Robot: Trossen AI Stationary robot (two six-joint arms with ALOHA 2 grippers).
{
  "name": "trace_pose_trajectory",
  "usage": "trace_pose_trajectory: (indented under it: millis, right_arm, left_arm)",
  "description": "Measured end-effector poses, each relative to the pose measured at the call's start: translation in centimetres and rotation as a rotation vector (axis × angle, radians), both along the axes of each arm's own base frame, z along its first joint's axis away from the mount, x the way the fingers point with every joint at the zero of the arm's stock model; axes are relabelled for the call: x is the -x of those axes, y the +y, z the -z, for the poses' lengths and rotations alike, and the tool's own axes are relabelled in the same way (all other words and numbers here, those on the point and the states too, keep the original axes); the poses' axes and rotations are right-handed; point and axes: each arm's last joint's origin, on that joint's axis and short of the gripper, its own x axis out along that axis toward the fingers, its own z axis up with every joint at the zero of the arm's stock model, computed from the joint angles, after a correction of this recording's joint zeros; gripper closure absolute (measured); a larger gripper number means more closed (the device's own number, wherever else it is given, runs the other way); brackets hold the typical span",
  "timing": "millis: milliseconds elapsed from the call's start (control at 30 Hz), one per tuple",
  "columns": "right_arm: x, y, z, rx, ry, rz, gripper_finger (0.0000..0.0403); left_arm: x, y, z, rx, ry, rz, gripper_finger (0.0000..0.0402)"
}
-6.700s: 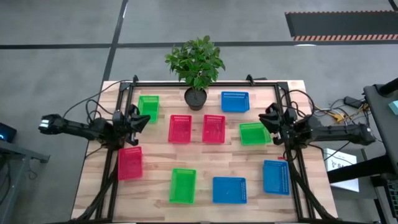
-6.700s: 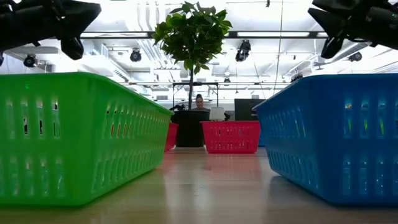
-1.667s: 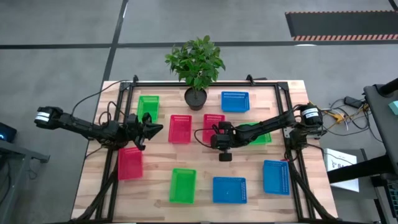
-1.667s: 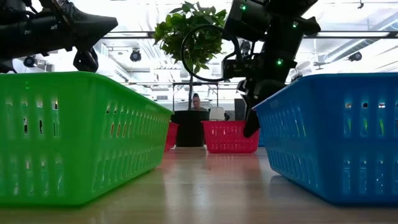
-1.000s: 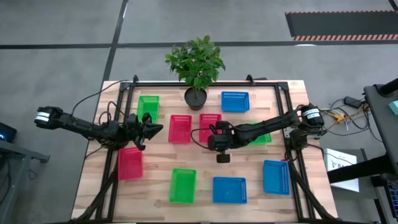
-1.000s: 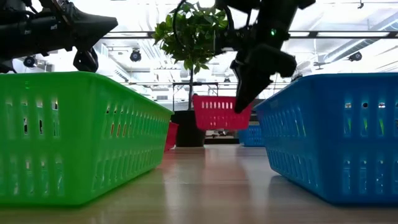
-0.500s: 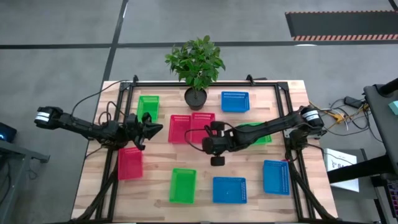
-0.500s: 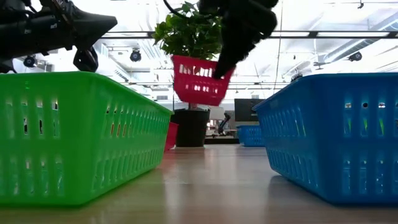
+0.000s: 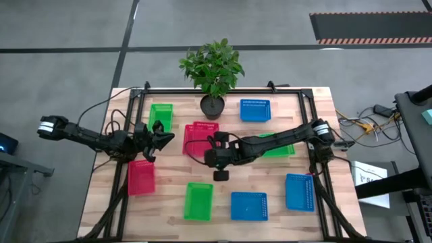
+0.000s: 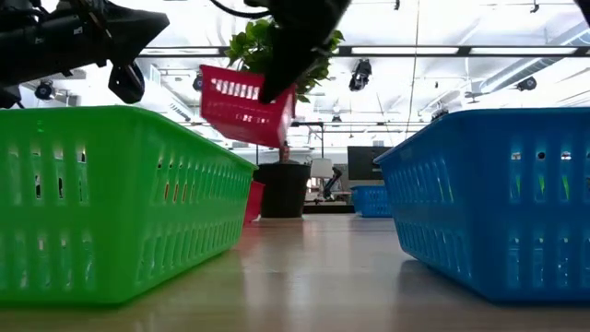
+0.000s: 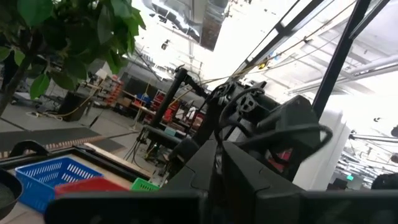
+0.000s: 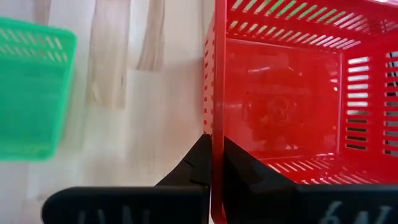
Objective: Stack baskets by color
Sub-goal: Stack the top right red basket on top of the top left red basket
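My right gripper (image 9: 211,147) is shut on a red basket (image 10: 241,106) and holds it in the air, tilted, over a second red basket (image 9: 189,142) that rests on its base on the table. A third red basket (image 9: 141,177) lies near the left edge. Green baskets (image 9: 160,115) (image 9: 198,201) (image 9: 277,145) and blue baskets (image 9: 254,109) (image 9: 248,206) (image 9: 299,192) rest on their bases around the table. My left gripper (image 9: 164,135) hangs shut above the table's left part, holding nothing. My right gripper pinches one wall of the red basket at its rim (image 12: 211,134), close to a corner, with one finger (image 12: 198,163) outside the wall and the other (image 12: 241,169) inside. The fingers slant down from the table's right. The basket hangs tilted, lifted clear of the table.
A black plant pot (image 9: 212,106) with a leafy plant stands at the far middle, just behind the red baskets. A black frame (image 9: 223,90) runs around the table. In the low view a green basket (image 10: 111,203) and a blue one (image 10: 498,203) flank bare wood.
My right gripper has gone toward the table's left edge and up, carrying the red basket. The basket has risen well clear of the table, tipped more, and now hangs over the second red basket. My left gripper has kept still.
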Motion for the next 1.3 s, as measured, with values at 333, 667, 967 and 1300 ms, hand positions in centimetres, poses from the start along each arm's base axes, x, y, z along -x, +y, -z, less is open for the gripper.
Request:
trace_pose_trajectory:
  millis: [333, 667, 967, 1300]
  right_arm:
    - [-3.9, -0.6, 0.9, 0.019, 0.072, 0.015, 0.0394]
    - [-5.6, -2.0, 1.5, -0.02, 0.107, 0.029, 0.0394]
    - [-5.9, -3.6, 2.5, -0.034, 0.106, 0.032, 0.0394]
    - [-6.2, -4.8, 4.0, -0.038, 0.097, 0.035, 0.0394]
  left_arm:
    - [0.0, 0.0, 0.0, -0.002, 0.004, -0.001, 0.0391]
    - [0.0, 0.0, 0.1, -0.001, 0.005, -0.001, 0.0391]
    - [0.0, 0.0, 0.1, 0.0, 0.006, 0.0, 0.0391]
    - [0.0, 0.0, 0.1, -0.002, 0.006, 0.001, 0.0391]
